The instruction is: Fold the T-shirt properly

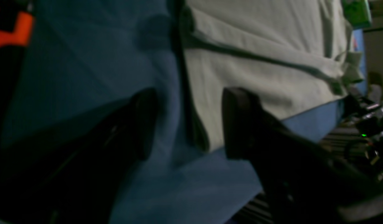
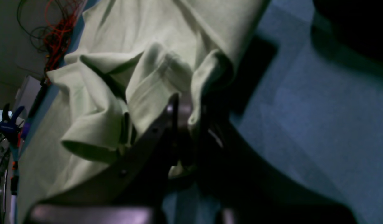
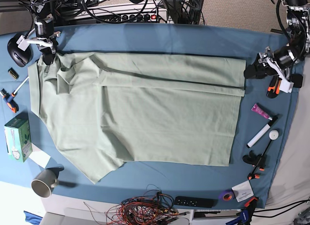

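Teal cloth is covering the table [image 1: 85, 62] in the left wrist view, where the left end effector [image 1: 186, 124] is hanging released, its dark fingers [image 1: 238, 121] straddling the lower corner of the T-shirt [image 1: 266, 56] without closing on it.

Cables are trailing in the dim background of the right wrist view as the right end effector [image 2: 188, 121] is clenching a bunched fold of the T-shirt [image 2: 154, 71] near the collar, cloth gathering between its fingers [image 2: 172, 115].

Seen from the base view, the T-shirt [image 3: 145, 108] is lying spread across the table [image 3: 169, 36], one long edge already turned over. Soft, light and limp, the cotton is likely sagging wherever unsupported, so corners and hems are looking like the best holds, taken at both ends together.
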`<state>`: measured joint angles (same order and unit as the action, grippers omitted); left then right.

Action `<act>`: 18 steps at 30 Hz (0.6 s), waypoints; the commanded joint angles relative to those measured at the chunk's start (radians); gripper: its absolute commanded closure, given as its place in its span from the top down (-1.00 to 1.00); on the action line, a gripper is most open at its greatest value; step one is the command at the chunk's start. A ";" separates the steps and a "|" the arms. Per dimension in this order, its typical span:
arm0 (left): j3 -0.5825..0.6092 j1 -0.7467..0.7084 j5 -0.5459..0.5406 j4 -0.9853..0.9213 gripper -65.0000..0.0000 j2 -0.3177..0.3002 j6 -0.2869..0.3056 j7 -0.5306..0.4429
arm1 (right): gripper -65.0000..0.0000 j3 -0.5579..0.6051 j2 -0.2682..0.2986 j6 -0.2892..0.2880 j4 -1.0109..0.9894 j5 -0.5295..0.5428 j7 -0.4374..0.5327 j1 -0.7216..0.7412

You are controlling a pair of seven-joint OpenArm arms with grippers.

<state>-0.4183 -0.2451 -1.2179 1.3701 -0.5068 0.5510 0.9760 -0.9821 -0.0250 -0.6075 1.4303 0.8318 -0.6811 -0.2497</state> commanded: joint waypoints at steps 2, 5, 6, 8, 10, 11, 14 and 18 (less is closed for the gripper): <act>0.004 -0.021 0.035 0.000 0.06 -0.003 -0.013 0.076 | -1.00 0.002 0.006 -0.006 0.006 -0.015 -0.023 -0.002; 0.018 -0.034 0.035 0.000 0.06 0.008 -0.011 0.080 | -1.00 0.006 0.006 -0.006 0.006 -0.016 -0.023 -0.002; 0.035 -0.039 0.035 0.000 0.06 0.009 -0.011 0.080 | -1.00 0.009 0.005 -0.006 0.006 -0.016 -0.023 -0.002; 0.082 -0.041 0.039 0.000 0.06 0.008 -0.011 0.087 | -1.00 0.020 0.006 -0.006 0.006 -0.017 -0.022 -0.002; 0.130 -0.038 0.054 0.000 0.06 0.008 -0.011 0.083 | -1.00 0.029 0.005 -0.006 0.006 -0.018 -0.023 -0.002; 0.148 -0.037 0.066 0.000 0.06 0.009 -0.011 0.078 | -1.00 0.029 0.005 -0.006 0.006 -0.020 -0.023 -0.002; 0.158 -0.037 0.074 0.000 -0.31 0.011 -0.011 0.078 | -1.00 0.025 0.006 -0.006 0.006 -0.021 -0.023 -0.003; 0.111 -0.038 0.074 0.000 -1.00 0.010 -0.007 0.080 | -1.00 0.025 0.006 -0.006 0.006 -0.020 -0.027 -0.005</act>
<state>-0.3111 -0.2581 -1.1885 1.3930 -0.4942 0.5972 0.9920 -0.9573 -0.0231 -0.6075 1.4303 0.8288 -0.6807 -0.2501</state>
